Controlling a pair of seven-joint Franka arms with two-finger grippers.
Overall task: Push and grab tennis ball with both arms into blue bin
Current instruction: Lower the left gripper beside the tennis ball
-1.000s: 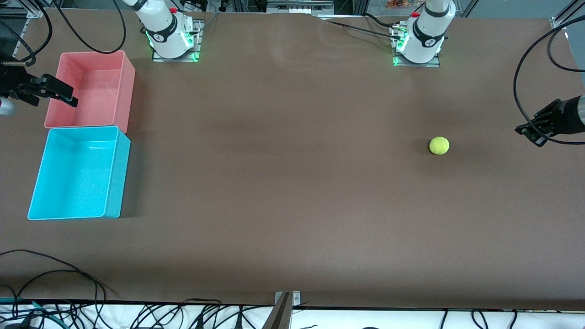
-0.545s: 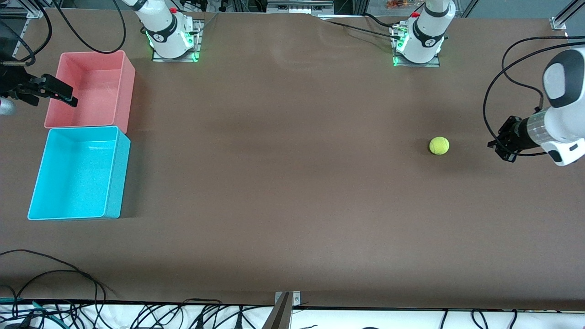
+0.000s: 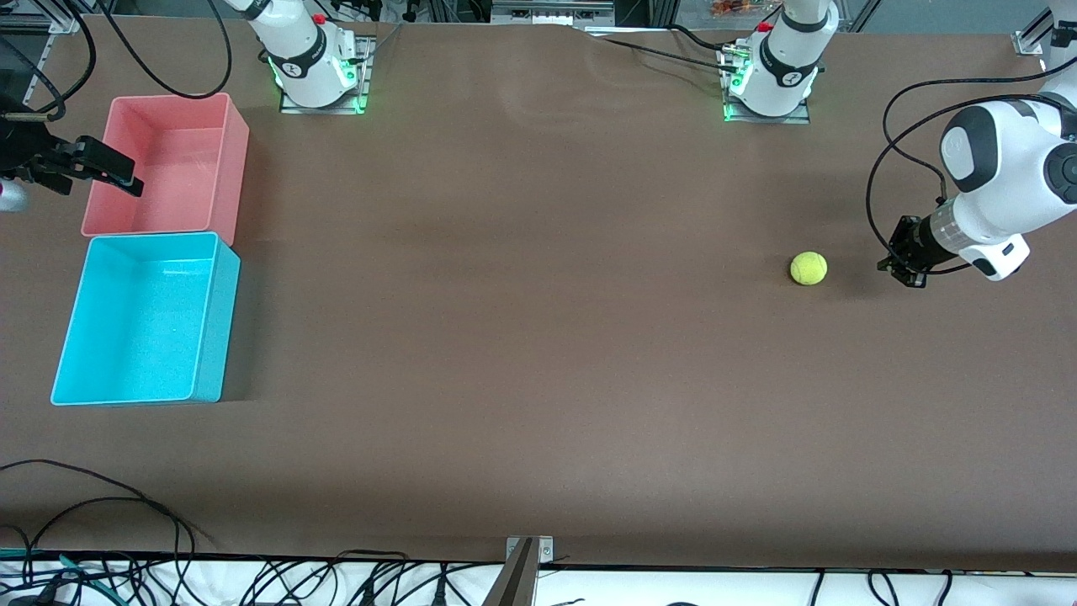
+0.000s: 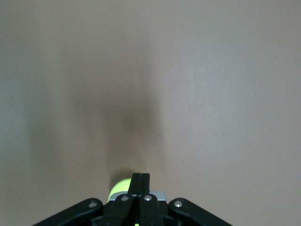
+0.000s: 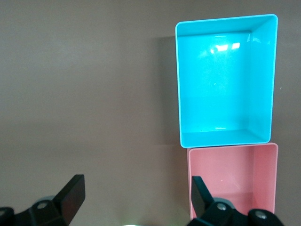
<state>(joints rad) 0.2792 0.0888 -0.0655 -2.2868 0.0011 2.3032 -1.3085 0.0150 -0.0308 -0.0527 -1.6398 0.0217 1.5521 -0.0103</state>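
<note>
The tennis ball lies on the brown table toward the left arm's end. My left gripper is shut and empty, well above the table beside the ball on the side toward the table's end, a short gap from it. In the left wrist view the ball peeks out past the closed fingertips. The blue bin stands at the right arm's end; it also shows in the right wrist view. My right gripper is open and empty, and waits over the outer rim of the pink bin; in its wrist view nothing lies between the fingers.
A pink-red bin stands against the blue bin, farther from the front camera; it shows in the right wrist view too. Cables hang from the left arm. More cables lie along the table's near edge.
My left arm has swung in from the table's end and brought its gripper close to the ball. The ball and the right arm have not moved.
</note>
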